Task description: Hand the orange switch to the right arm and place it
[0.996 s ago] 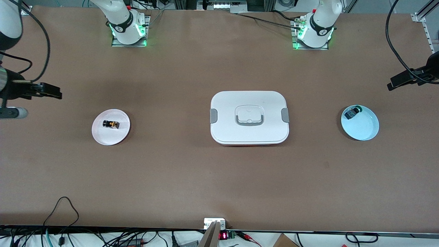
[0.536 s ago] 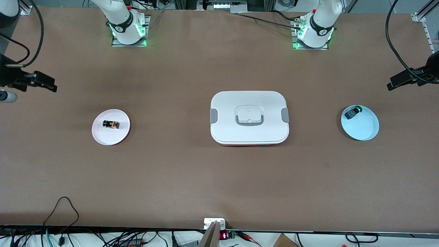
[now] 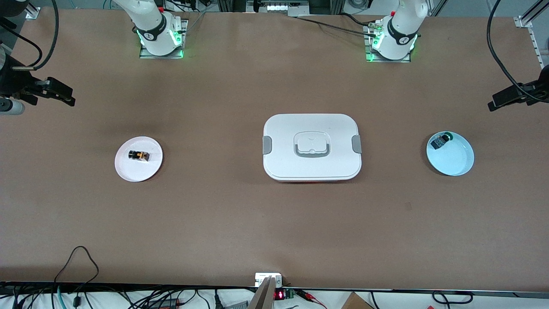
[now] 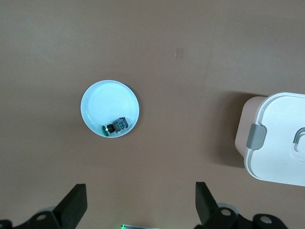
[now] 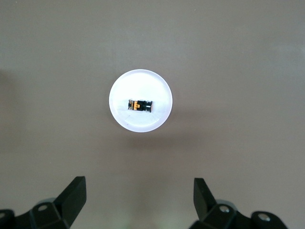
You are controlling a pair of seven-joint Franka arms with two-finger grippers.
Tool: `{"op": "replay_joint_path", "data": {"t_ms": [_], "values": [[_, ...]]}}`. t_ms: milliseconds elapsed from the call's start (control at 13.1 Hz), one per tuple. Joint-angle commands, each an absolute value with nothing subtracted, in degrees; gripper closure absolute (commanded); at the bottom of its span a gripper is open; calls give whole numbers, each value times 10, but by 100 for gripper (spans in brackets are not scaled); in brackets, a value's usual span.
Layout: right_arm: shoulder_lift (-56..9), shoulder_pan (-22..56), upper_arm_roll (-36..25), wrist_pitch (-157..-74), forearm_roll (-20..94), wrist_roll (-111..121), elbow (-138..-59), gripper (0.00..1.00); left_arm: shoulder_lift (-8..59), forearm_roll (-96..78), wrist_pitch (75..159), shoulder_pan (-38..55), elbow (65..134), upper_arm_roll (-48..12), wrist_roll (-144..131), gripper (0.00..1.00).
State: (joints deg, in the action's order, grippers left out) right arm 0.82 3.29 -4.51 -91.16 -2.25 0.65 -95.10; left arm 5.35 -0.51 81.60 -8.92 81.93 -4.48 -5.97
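orange switch (image 3: 139, 155) on plate; grippers seemingly wide, empty

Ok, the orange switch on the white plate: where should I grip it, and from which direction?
Probably from straight above, pinching across the narrow body of the orange switch near its orange band. It lies on its side, alone on the shallow white plate, so the fingers should straddle its long axis. The right gripper is open, well above it.

Brown table (image 3: 240, 231), cables (image 3: 77, 257) along edge

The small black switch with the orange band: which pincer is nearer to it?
Right. The right pincer hangs near its white plate; the left pincer is at the table's left-arm end.
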Motion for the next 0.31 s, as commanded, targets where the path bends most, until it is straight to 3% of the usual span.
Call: {"op": "replay_joint_path", "data": {"t_ms": [0, 230], "values": [[1, 31, -46, -909, -28, 15, -936, 0, 57, -2, 816, -92, 808, -49, -47, 0], [0, 30, -47, -908, -18, 14, -936, 0, 4, -2, 877, -92, 898, -50, -44, 0]]}}
